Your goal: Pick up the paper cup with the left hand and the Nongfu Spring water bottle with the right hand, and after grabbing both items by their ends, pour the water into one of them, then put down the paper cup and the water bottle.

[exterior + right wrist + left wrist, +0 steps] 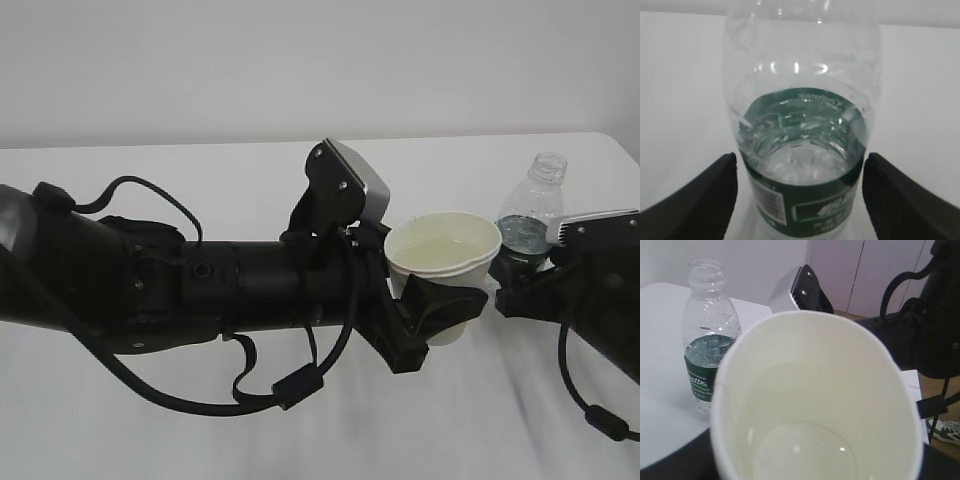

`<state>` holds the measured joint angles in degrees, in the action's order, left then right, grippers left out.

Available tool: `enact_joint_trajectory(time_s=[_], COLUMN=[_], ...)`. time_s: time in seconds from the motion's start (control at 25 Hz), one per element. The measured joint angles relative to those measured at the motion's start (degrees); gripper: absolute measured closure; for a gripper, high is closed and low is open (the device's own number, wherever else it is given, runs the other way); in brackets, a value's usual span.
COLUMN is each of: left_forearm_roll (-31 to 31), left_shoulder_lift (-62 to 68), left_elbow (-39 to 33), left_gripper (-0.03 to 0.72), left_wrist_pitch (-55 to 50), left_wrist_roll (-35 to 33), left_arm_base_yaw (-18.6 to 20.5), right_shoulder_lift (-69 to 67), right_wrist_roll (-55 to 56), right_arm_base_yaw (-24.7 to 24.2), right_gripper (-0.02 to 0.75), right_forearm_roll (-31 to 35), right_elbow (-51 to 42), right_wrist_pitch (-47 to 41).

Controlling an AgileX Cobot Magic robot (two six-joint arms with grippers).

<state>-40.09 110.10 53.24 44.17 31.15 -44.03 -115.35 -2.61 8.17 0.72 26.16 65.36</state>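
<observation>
The paper cup (444,250) sits upright in my left tool (432,318), right of centre over the white surface (200,170). I see one black finger (440,305) wrapped across the near side of its lower half, so the left tool is pinching the cup low on its body. From the left wrist view the cup (815,400) fills most of the frame, mouth toward the camera, and I can see a shallow pool of clear water (805,452) lying at its bottom, with small glints on the surface. The cream inside wall above the pool looks bare.

The Nongfu Spring water bottle (530,215) stands upright just right of the cup and a little farther back, uncapped, with its neck higher than the cup's rim. In the exterior view the two look very close, but I cannot tell whether they touch. My right tool (520,285) is at the bottle's lower part, level with the green label band (522,238). In the right wrist view the bottle (800,125) stands between the two black fingers (695,200), with pale gaps visible on both sides, so the right tool reads to me as spread around the bottle rather than pressed on it. Water shows inside the bottle at about the level of the label (805,210).

The grey camera block (352,185) on the left arm sits above and left of the cup.
</observation>
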Motion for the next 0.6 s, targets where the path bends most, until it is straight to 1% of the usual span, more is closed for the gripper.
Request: enact_joint_trajectory(time_s=[0.2, 0.36, 0.6], left_forearm_roll=[0.00, 0.00, 0.00], left_shoulder_lift=[0.00, 0.00, 0.00], left_elbow=[0.00, 0.00, 0.00], left_gripper=[0.237, 0.237, 0.238], left_wrist_pitch=[0.00, 0.00, 0.69], left_wrist_roll=[-0.10, -0.10, -0.10], left_arm_base_yaw=[0.00, 0.00, 0.00], right_shoulder_lift=[3.51, 8.04, 16.08], right_wrist_roll=[0.23, 1.79, 11.16], right_arm_base_yaw=[0.00, 0.00, 0.00], right_gripper=[0.143, 0.143, 0.143], right_forearm_roll=[0.00, 0.00, -2.64], right_elbow=[-3.72, -8.45, -16.13], right_wrist_pitch=[0.00, 0.00, 0.00])
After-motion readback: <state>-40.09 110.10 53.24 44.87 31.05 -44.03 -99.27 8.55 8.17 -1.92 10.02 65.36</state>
